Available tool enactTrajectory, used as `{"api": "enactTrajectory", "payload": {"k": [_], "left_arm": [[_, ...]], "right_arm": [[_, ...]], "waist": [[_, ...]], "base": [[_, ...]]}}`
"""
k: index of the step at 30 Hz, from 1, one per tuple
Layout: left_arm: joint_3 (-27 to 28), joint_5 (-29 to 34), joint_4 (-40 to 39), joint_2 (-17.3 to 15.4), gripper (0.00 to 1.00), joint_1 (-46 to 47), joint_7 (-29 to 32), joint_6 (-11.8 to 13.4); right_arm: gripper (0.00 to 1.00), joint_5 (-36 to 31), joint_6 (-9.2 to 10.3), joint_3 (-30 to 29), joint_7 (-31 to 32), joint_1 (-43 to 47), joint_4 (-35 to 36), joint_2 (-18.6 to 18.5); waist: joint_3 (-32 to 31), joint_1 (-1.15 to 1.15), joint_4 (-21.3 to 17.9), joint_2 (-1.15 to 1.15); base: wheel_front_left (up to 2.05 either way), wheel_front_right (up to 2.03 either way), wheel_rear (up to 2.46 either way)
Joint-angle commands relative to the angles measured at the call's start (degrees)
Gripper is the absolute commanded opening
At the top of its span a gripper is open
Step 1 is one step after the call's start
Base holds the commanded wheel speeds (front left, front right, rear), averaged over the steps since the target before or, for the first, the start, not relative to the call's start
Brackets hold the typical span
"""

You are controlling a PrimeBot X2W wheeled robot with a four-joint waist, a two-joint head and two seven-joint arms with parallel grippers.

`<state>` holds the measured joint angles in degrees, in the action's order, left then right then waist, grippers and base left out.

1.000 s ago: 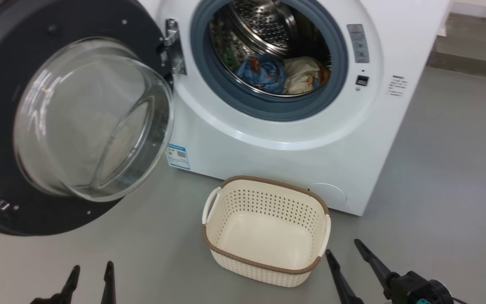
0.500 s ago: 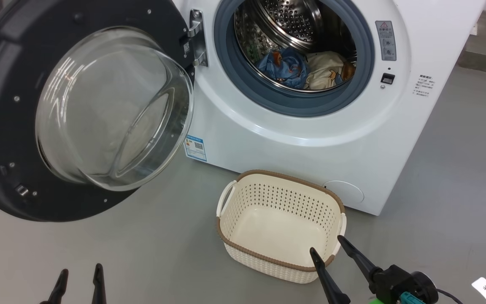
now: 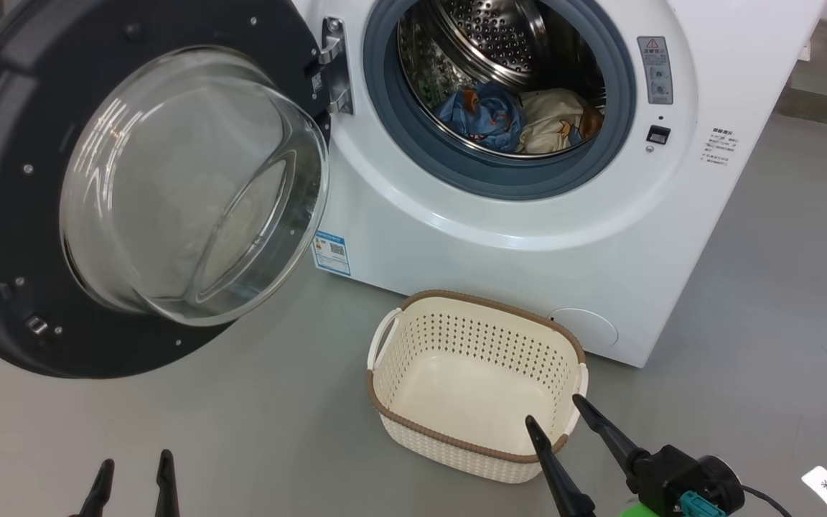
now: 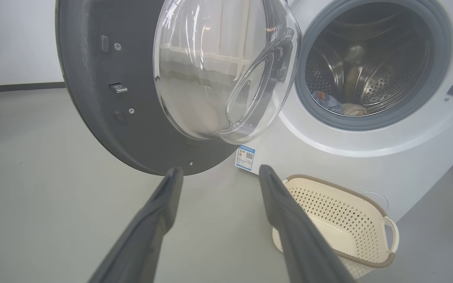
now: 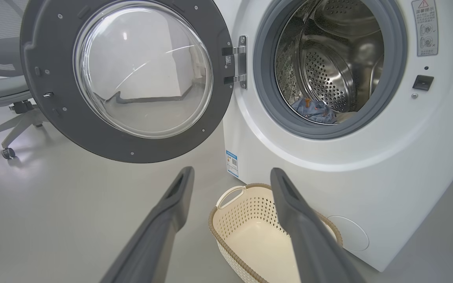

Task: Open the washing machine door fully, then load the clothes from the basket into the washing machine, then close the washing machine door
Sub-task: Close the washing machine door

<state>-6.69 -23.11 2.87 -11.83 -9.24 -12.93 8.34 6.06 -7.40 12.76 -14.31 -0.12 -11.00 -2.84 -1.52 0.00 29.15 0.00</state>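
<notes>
Cream basket (image 3: 442,452) sits mouth up, lengthwise along the washing machine (image 3: 528,273)

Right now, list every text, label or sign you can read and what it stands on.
"2" plus a star-like mark: white tag, head view's lower right.
Grey warning label on the washing machine: red triangle; print unreadable.
Blue label sticker low on it: too small.
Black print on its front: blurred.
</notes>
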Motion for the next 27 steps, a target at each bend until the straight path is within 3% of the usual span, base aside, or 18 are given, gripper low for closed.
{"api": "enactTrajectory", "payload": {"k": [1,27], "left_arm": [[2.0,-0.5,-1.5,-1.2,1.0,1.4,-0.4,0.5],[1.0,-1.0,-0.9,-1.6,1.0,1.9,-0.3,0.9]], "right_arm": [[1.0,-0.1,-0.09,1.3,-0.7,-1.6,1.4,0.0],[1.0,-0.5,-0.09,1.0,-0.7,-0.6,1.8,0.0]], "waist": [[-0.1,0.0,-0.1,0.0],[-0.3,0.0,-0.2,0.0]], "base": [[0.0,0.0,0.0],[0.0,0.0,0.0]]}}
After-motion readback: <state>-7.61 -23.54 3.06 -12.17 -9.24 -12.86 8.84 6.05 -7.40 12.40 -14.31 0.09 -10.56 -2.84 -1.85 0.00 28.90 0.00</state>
